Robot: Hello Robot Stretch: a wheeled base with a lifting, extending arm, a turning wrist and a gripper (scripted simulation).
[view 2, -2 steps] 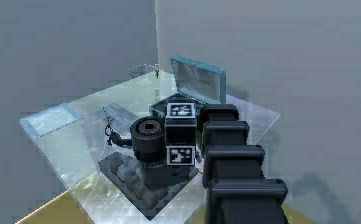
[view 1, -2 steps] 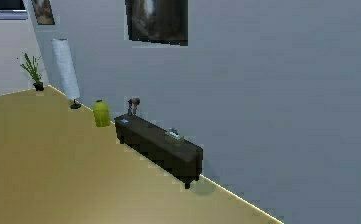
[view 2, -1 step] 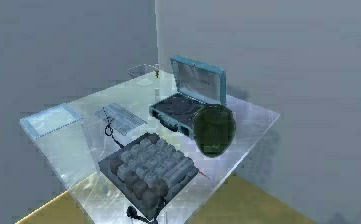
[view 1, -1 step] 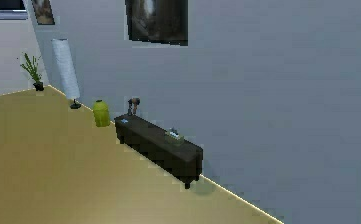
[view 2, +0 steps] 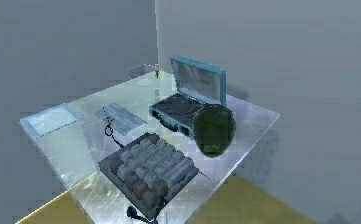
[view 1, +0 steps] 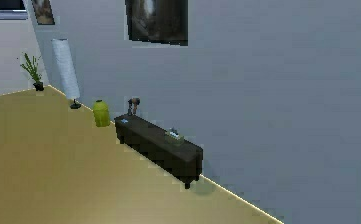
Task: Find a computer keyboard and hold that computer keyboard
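In the arm side view we see a pale, see-through glass bench (view 2: 253,118) standing in a corner of grey walls. The task's thing, a dark rectangular computer keyboard with chunky grey keys (view 2: 148,168), lies flat on the bench's near corner, low in the middle of that view, set at an angle to the bench's edges. A thin black cable (view 2: 138,212) trails off its near end toward the tan floor (view 2: 268,205).

Just beyond the keyboard rests a dark green rounded bag-like lump (view 2: 215,130). Beside that lump stands an open teal case with an upright lid (view 2: 195,78). A flat light grey slab (view 2: 124,121) lies near the keyboard's far end, and a pale thin rectangular pad (view 2: 51,120) sits well apart toward the bench's left corner.

We cannot tell whether the hand is apart, together or gripping anything.

In the forward view a long, low dark cabinet (view 1: 160,148) stands against the grey wall. Near its far end we find a yellow-green rounded container (view 1: 101,112) on the floor. Farther along are a tall white cylindrical lamp (view 1: 61,68) and a small potted plant (view 1: 33,70). A dark framed picture (view 1: 156,20) hangs above.
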